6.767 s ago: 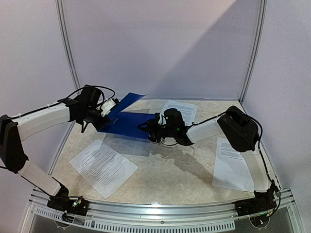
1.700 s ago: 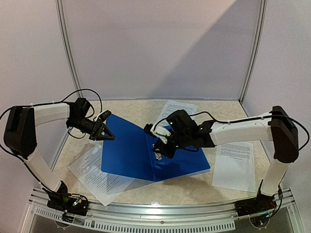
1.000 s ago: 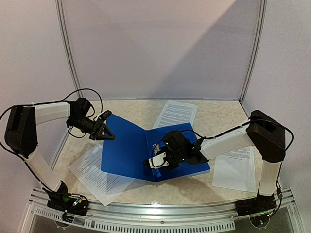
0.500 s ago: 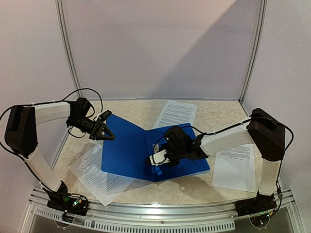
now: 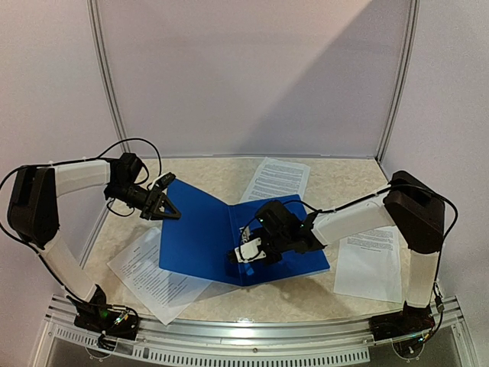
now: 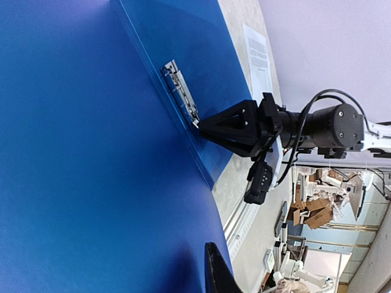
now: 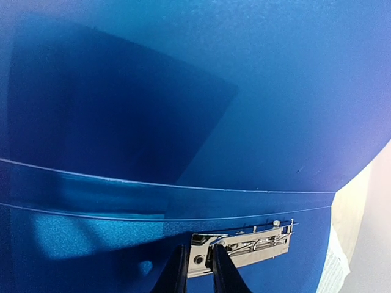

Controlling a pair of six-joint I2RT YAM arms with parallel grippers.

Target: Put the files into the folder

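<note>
Holding the folder's [image 5: 200, 233] left cover up by its far outer corner, the left gripper [image 5: 172, 212] appeared pressed onto that edge, so the flap stood tilted off the table [image 5: 229, 170] instead of dropping flat or swinging shut. Its own wrist view showed only one fingertip [image 6: 215, 278] against the blue plastic, so the pinch is read mainly from the overhead view. Nearer than that hand and below it, one printed sheet [image 5: 145, 269] lay flat, its inner part tucked beneath the raised cover. Between the two hands the folder lay spread open, dark-blue inside facing up, presumably to bare the spine. Along that spine ran the metal clip [image 7: 244, 247]. The right gripper [image 7: 197, 264] sat low at the clip's near end, its fingers drawn almost together with the end of the clip between them. That looked like a pinch, likely meant to work the clamp so that paper could slide under it. Beyond the right hand a second sheet [image 5: 276, 177] lay near the folder's far edge, and on that hand's outer side a third sheet [image 5: 370, 264] lay flat just beside the right cover. No sheet was inside the folder yet.
</note>
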